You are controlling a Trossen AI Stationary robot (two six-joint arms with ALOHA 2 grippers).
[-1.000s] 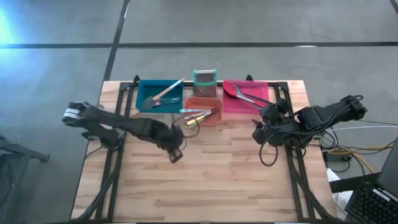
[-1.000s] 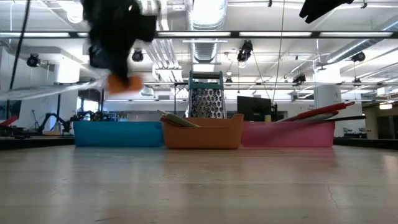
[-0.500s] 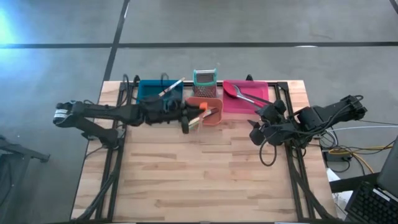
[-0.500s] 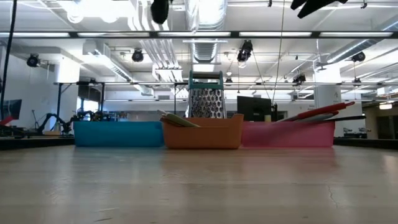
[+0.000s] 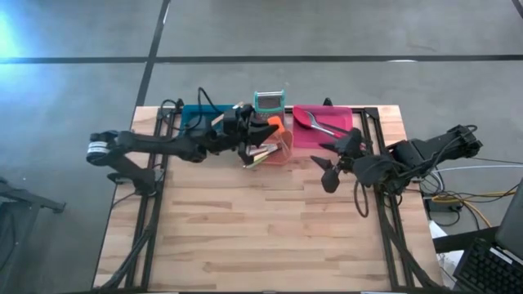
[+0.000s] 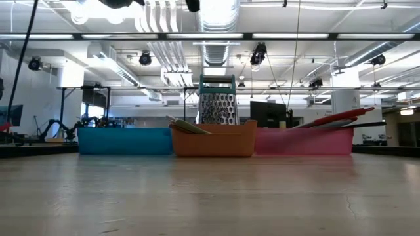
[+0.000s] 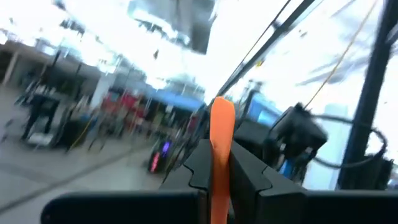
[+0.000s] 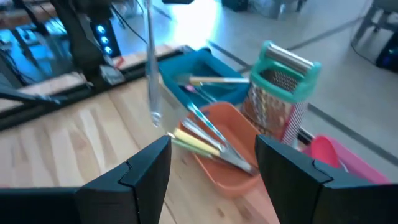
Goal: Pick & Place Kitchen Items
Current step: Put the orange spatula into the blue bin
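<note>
Three bins in a row along the table's (image 5: 270, 237) far edge: blue bin (image 5: 196, 118), orange bin (image 5: 278, 147), pink bin (image 5: 323, 126), side walls touching or nearly so. A teal-rimmed grater (image 5: 269, 101) stands upright just behind the orange bin, at the very back edge.

Left gripper (image 5: 263, 131) is raised over the seam between blue and orange bins, fingers pressed together on an orange-handled tool (image 7: 221, 152); the handle sticks up between the two dark fingers (image 7: 249, 171) in the left wrist view. In the low view only a scrap of this arm shows at the upper border, well above the bin rims.

Right gripper (image 5: 331, 163) hangs near the front corner of the pink bin, over bare wood, fingers (image 8: 130, 177) partly open with nothing between them.

Utensils: metal cutlery and a yellow-handled piece (image 8: 202, 146) lie slanted in the orange bin, ends overhanging its near rim. A wooden-handled utensil (image 8: 214, 79) lies in the blue bin. A red spoon (image 5: 306, 118) and a grey utensil (image 5: 331, 129) lie in the pink bin, their handles poking over its wall in the low view.

The near two thirds of the tabletop is bare planking, both front corners free.
</note>
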